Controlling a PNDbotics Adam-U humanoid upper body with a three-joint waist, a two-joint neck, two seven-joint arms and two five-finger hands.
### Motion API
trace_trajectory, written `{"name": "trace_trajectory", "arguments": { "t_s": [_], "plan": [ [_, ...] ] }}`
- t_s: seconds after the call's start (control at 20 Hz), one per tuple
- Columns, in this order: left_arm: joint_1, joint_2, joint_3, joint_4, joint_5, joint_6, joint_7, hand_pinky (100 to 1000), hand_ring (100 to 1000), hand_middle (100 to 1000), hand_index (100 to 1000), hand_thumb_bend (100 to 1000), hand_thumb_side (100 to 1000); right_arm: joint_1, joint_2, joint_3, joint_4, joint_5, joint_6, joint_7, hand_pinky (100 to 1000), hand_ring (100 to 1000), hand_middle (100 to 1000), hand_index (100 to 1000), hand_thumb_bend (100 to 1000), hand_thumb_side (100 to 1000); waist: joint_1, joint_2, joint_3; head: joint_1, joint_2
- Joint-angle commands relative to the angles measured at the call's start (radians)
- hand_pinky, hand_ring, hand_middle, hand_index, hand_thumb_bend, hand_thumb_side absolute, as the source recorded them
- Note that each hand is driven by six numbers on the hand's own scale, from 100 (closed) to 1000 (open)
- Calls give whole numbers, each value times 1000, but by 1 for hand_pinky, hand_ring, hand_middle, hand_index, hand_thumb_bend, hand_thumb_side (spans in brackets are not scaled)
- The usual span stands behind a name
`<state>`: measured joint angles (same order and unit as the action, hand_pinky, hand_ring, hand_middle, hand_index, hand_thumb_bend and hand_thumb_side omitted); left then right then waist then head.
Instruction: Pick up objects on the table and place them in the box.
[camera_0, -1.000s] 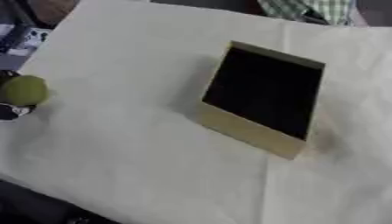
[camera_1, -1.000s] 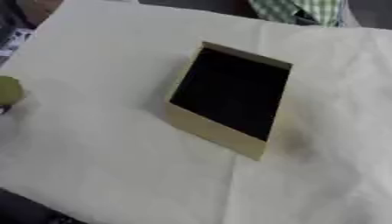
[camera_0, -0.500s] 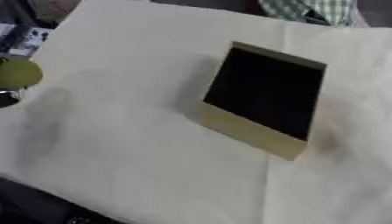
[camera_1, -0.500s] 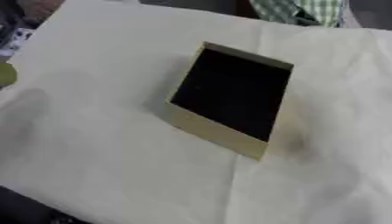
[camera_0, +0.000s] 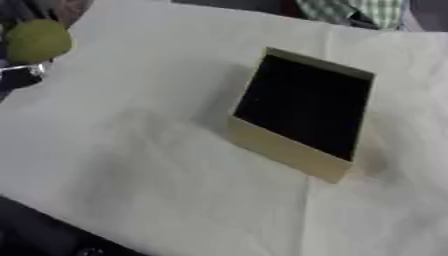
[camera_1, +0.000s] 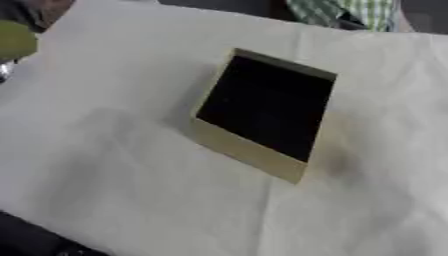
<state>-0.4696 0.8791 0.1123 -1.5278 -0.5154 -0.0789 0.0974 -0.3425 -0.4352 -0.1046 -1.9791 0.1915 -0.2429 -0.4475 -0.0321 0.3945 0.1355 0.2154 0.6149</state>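
Observation:
A yellow-green ball (camera_0: 37, 41) is held up at the far left edge, off the cloth. My left hand (camera_0: 19, 75) shows as dark and silver parts under and around it, with the fingers curled on the ball. The tan cardboard box (camera_0: 282, 151) stands in the middle of the table. It is open on top, with a dark inside in which nothing shows. The ball is well to the left of the box and apart from it. My right hand shows in neither view.
A white cloth (camera_0: 157, 165) with creases covers the table. Its near edge runs across the lower left corner, with dark floor (camera_0: 35, 235) beyond it. A person in a green checked shirt (camera_0: 350, 11) is at the far edge.
My left hand has carried the ball upward along the view's left edge, away from the cloth. The box has not moved.

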Motion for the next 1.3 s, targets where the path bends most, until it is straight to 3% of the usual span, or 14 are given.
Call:
{"name": "trace_trajectory", "arguments": {
  "t_s": [0.05, 0.4, 0.65, 0.8, 1.0, 1.3],
  "plan": [
    [-72, -17, -35, -135, -3, -7, -25, 471, 492, 421, 611, 100, 100, -9, -23, -7, -21, -3, 0, -1, 849, 808, 750, 804, 100, 657, 7, -29, 1, -24, 9],
    [-286, -268, -146, -216, -34, -19, -105, 458, 480, 405, 594, 100, 100, -15, -25, -1, -21, -9, -5, 7, 849, 807, 750, 805, 100, 651, 8, -42, 1, -142, 34],
    [-346, -436, -184, -203, -92, -22, -146, 454, 475, 395, 584, 100, 100, -16, -22, -3, -21, -11, -7, 4, 849, 807, 750, 805, 100, 650, 7, -44, -9, -210, 44],
    [-365, -520, -207, -179, -142, -36, -176, 457, 470, 385, 552, 100, 100, -19, -20, -2, -21, -12, -7, 5, 848, 807, 750, 805, 100, 649, 5, -46, -13, -228, 51],
    [-390, -580, -236, -123, -189, -60, -226, 470, 470, 383, 548, 100, 100, -20, -19, -1, -21, -14, -7, 7, 848, 806, 750, 805, 100, 647, 6, -49, -29, -229, 61],
    [-408, -606, -263, -56, -231, -101, -262, 473, 469, 382, 548, 100, 100, -21, -17, 1, -21, -16, -7, 10, 848, 806, 751, 805, 100, 647, 5, -50, -36, -228, 67]
  ]
}}
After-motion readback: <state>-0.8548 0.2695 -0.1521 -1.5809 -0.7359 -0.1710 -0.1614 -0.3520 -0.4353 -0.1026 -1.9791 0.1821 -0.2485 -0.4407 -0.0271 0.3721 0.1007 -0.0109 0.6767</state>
